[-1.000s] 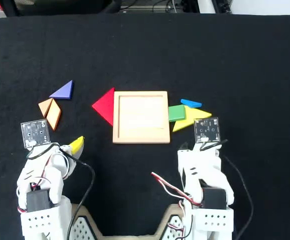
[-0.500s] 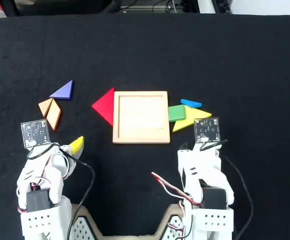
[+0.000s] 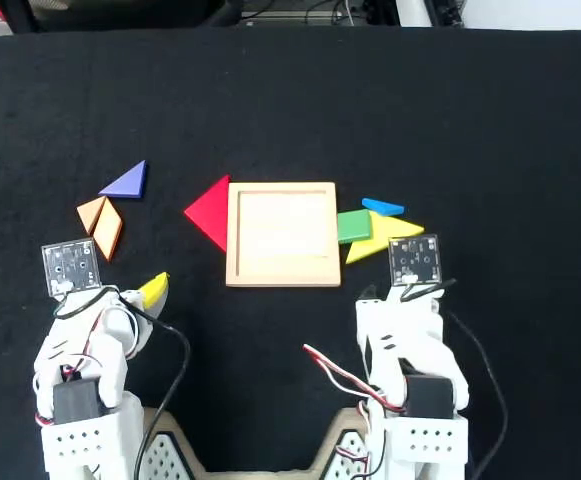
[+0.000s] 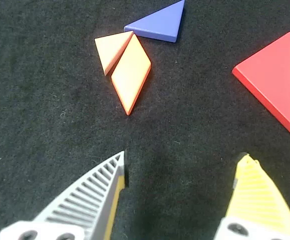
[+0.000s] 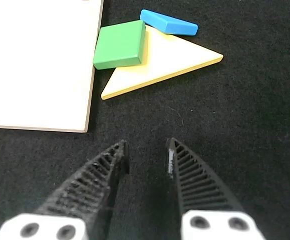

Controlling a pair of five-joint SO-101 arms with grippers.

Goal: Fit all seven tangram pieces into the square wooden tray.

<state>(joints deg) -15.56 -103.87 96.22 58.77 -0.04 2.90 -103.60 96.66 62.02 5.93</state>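
Roughly at the middle of the black worktop (image 3: 290,100), lying flat: square wooden tray (image 3: 281,275), floor bare. Pressed against its left edge along one side: red triangle (image 3: 210,212), far corner aimed away from the tray. Farther left, well apart from that one, clustered in a group of three: purple triangle (image 3: 127,182) farthest from the arms; pale orange triangle (image 3: 90,212) nearer, meeting the purple one at a corner or nearly so; orange parallelogram (image 3: 107,232) laid flush along the pale triangle's side. Just beside the tray's right edge, touching or nearly so: green square (image 3: 353,226). Partly under the square: large yellow triangle (image 3: 385,238), long edge facing the arms. At the far side of both, touching them: small blue triangle (image 3: 382,207), slim and slanted. Standing at the near edge of the worktop: left arm (image 3: 80,340) and right arm (image 3: 410,340), well apart. As for the left jaws: spread wide, gripping nothing, poised over bare cloth short of the orange parallelogram, with one pale grey finger (image 4: 92,200) and one yellow finger (image 4: 257,195). As for the right jaws: parted by a narrow gap, gripping nothing, black fingers (image 5: 90,190) over bare cloth off the tray's near right corner, short of the yellow triangle.
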